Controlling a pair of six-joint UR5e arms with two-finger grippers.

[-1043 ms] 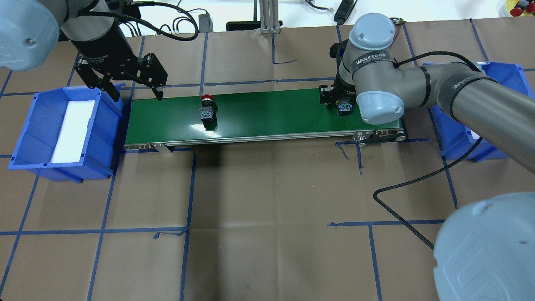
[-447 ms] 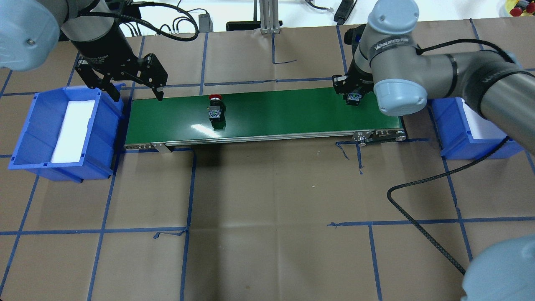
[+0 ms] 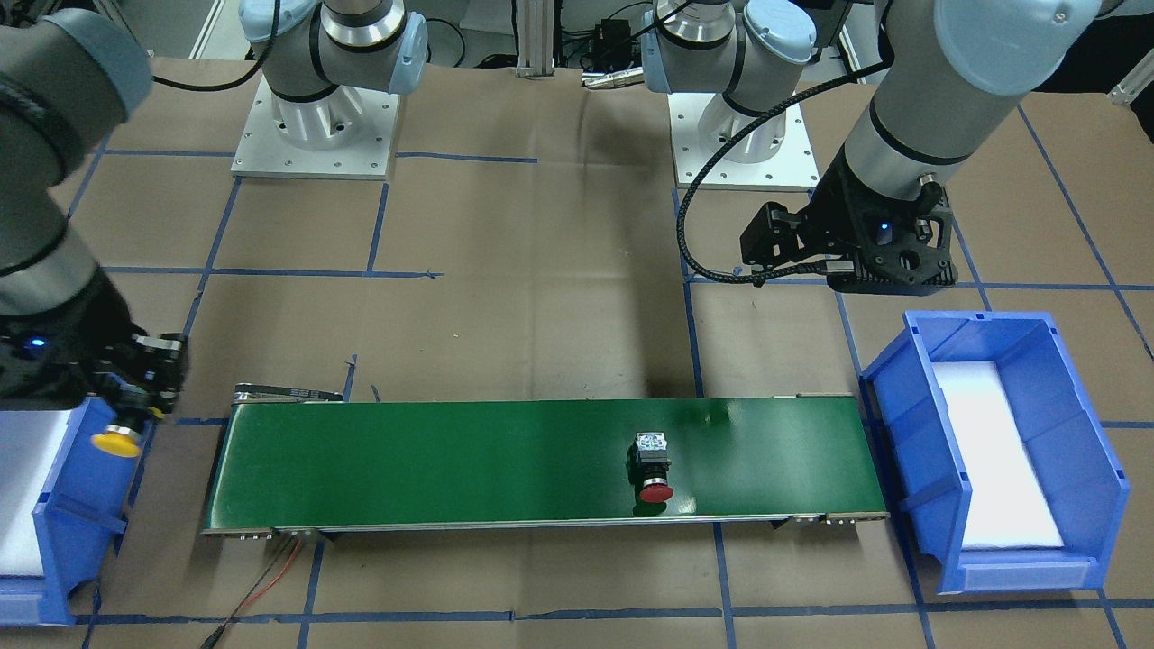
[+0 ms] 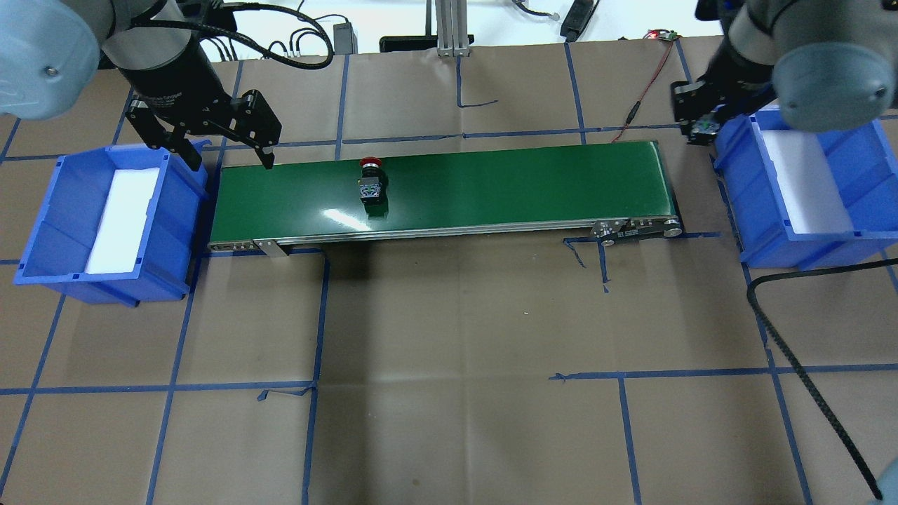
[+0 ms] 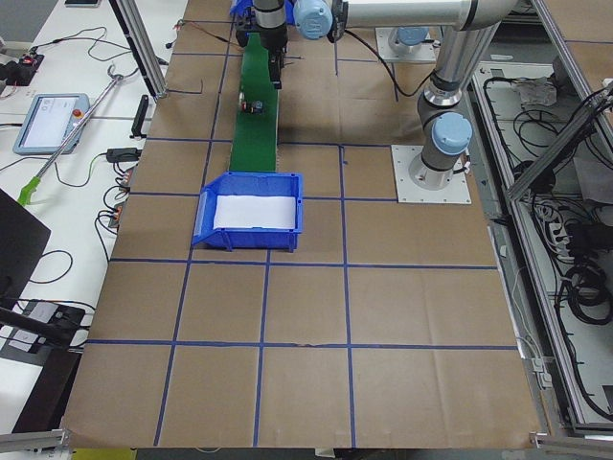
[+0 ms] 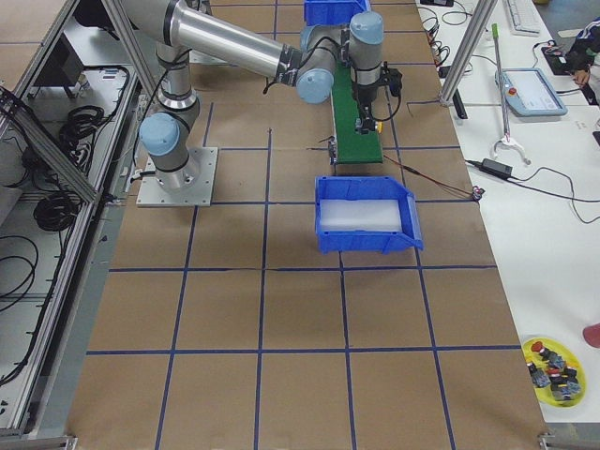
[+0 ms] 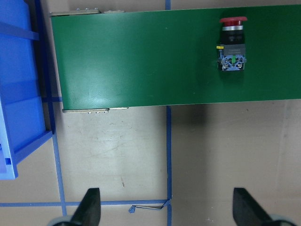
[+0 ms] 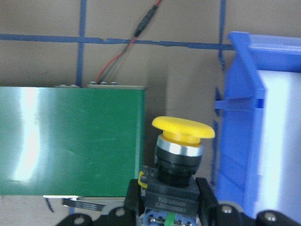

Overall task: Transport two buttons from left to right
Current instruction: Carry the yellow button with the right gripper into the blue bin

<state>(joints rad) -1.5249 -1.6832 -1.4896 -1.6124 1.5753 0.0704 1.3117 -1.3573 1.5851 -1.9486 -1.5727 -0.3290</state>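
Item one, yellow button (image 8: 181,150): yellow mushroom cap, silver collar, black body. It is pinched at the body by the right hand (image 8: 170,202), cap toward 12 o'clock in the wrist view. It is held over the gap between the 3 o'clock end of the green belt (image 4: 491,189) and the 9 o'clock wall of the right bin (image 4: 793,251). Item two, red button (image 4: 371,184): red cap toward 12 o'clock in the overhead view, black body, grey-blue terminal block toward 6 o'clock. It lies on its side in the belt's 9 o'clock half. Left hand (image 4: 231,160): fingers spread, hanging over the belt's 9 o'clock end beside the left bin (image 4: 42,210). Both bins are blue, white-lined, and stand on the brown-papered bench (image 4: 456,351).
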